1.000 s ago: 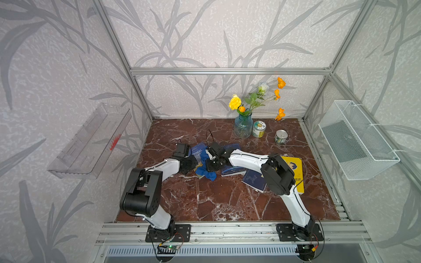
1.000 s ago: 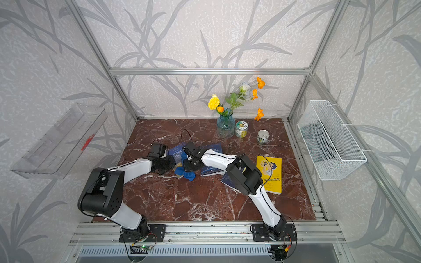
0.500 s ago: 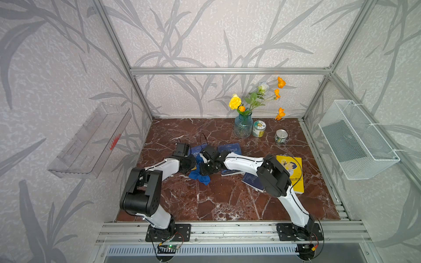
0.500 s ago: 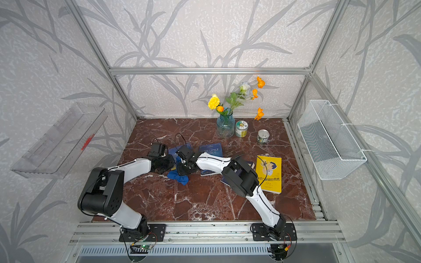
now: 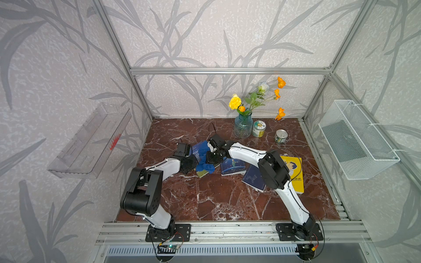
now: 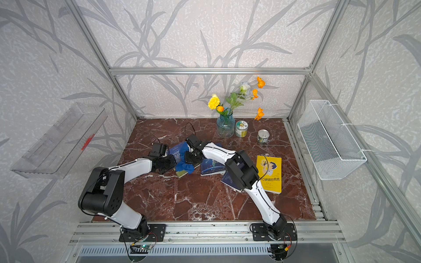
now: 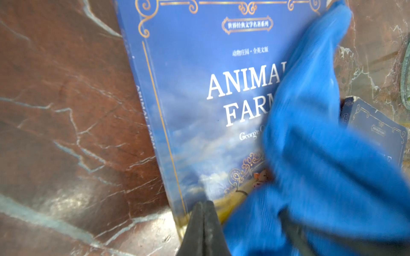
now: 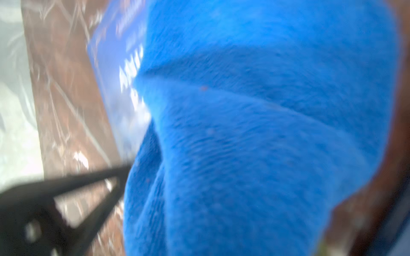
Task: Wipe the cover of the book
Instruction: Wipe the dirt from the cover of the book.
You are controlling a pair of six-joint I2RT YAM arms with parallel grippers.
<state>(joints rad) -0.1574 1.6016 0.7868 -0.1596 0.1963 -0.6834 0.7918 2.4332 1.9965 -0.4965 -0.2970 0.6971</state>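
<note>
The right gripper (image 5: 213, 157), clamped tight on a bunched blue cloth (image 5: 205, 168), presses it onto the book (image 7: 199, 99), which lies flat on the marble tabletop (image 5: 216, 200) beneath it, long axis running away from the robot's base. The left gripper (image 7: 203, 221), closed and empty, sits at the book's left edge, apparently steadying it; the unwiped cover lies toward the left arm.

There are three blue-covered paperback books (image 5: 232, 165), one yellow-covered paperback book (image 5: 297, 166), one bright blue fleece cloth (image 5: 205, 168), two round metal tins (image 5: 259, 128), one teal glass vase (image 5: 243, 126) and one white wire basket (image 5: 355, 141).
</note>
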